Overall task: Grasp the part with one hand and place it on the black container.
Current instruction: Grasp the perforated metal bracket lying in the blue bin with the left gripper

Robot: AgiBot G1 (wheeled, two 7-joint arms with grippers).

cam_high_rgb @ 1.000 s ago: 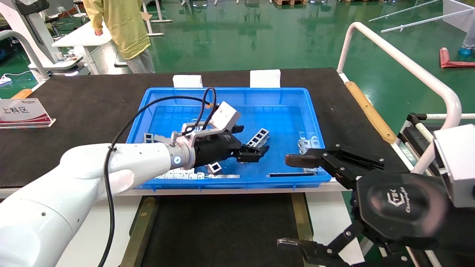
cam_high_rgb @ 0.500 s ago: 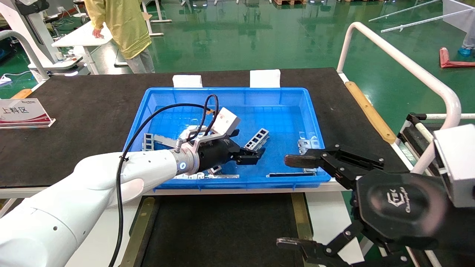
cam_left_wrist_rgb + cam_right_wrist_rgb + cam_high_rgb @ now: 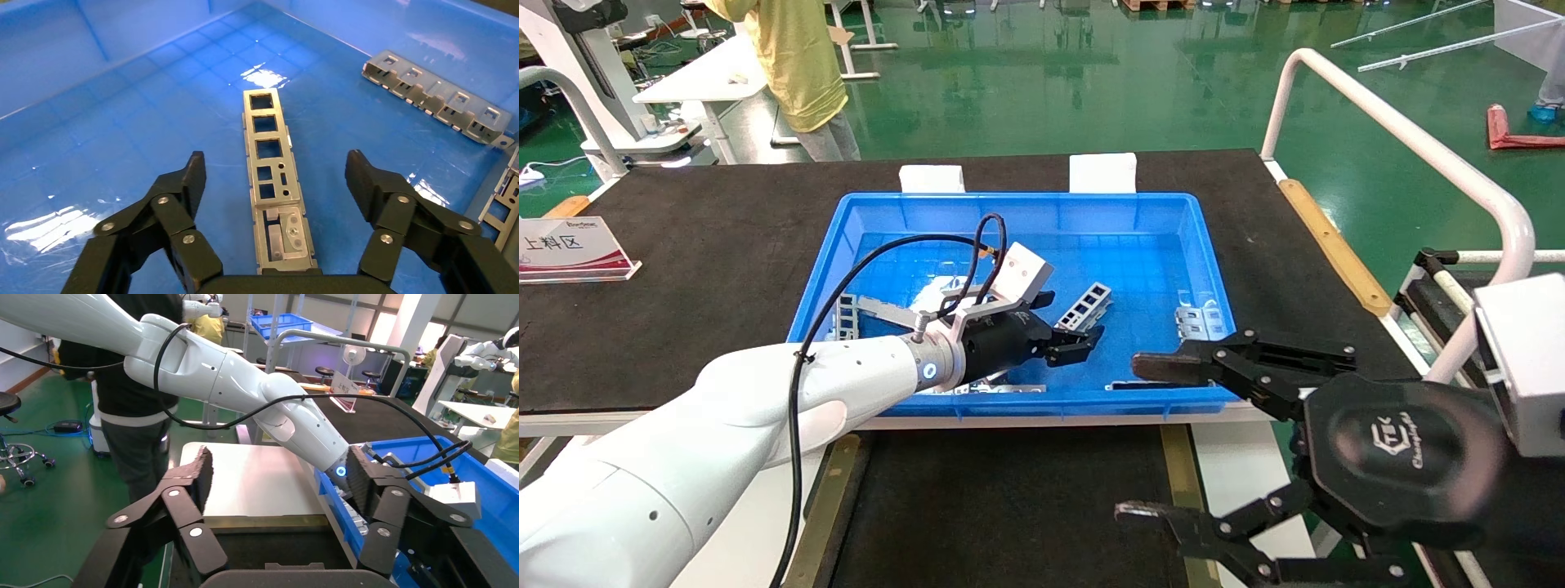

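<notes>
The part (image 3: 1088, 304) is a slim grey strip with square cut-outs, lying flat on the floor of the blue bin (image 3: 1026, 198). My left gripper (image 3: 1075, 339) is open just at the strip's near end. In the left wrist view the part (image 3: 267, 153) lies lengthwise between the two spread fingers of that gripper (image 3: 276, 168), touching neither. The black container (image 3: 1009, 506) sits in front of the bin, framed by brass bars (image 3: 1182, 482). My right gripper (image 3: 1140, 441) is open and empty, hovering over the container's right side (image 3: 269, 545).
Other grey metal pieces lie in the bin at the right (image 3: 1201, 322), the left (image 3: 846, 314) and along the front wall (image 3: 1001, 389). A second slotted strip (image 3: 437, 98) lies to the right of the part. A sign (image 3: 568, 245) stands far left. A white rail (image 3: 1418, 147) runs on the right.
My left arm has sunk lower and settled its open gripper at the strip's near end. My right gripper has stayed in place. The part has not moved.
</notes>
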